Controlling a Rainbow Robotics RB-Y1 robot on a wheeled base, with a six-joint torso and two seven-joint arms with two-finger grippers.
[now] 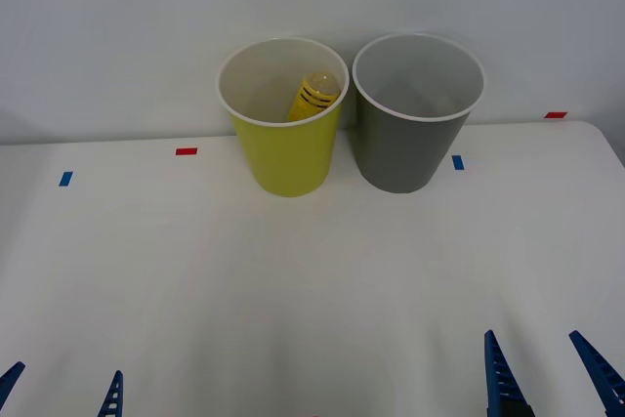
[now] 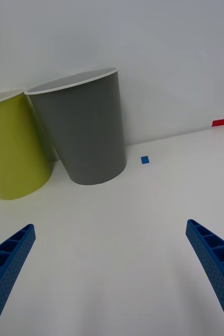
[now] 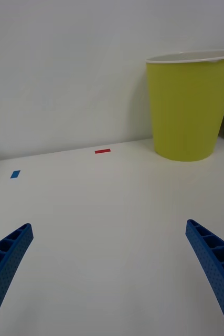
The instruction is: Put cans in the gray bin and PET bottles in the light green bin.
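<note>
Bottle [image 1: 314, 95] tilted inside round green bin [image 1: 286, 148] | gray bin [image 1: 405, 148] beside | left gripper [image 1: 61, 393], right gripper [image 1: 547, 370] well above worktop [image 1: 293, 280], ribbed fingers wide

No text, brand, number or sign could be read anywhere. Black stripes and faint black print were seen on the yellow label of the PET bottle [image 1: 314, 95] lying inside the light green bin [image 1: 289, 158], but no letters could be made out. The small red and blue tape marks [image 1: 186, 151] on the table [image 1: 293, 280] were blank. The gray bin [image 1: 405, 148] was unmarked.
</note>
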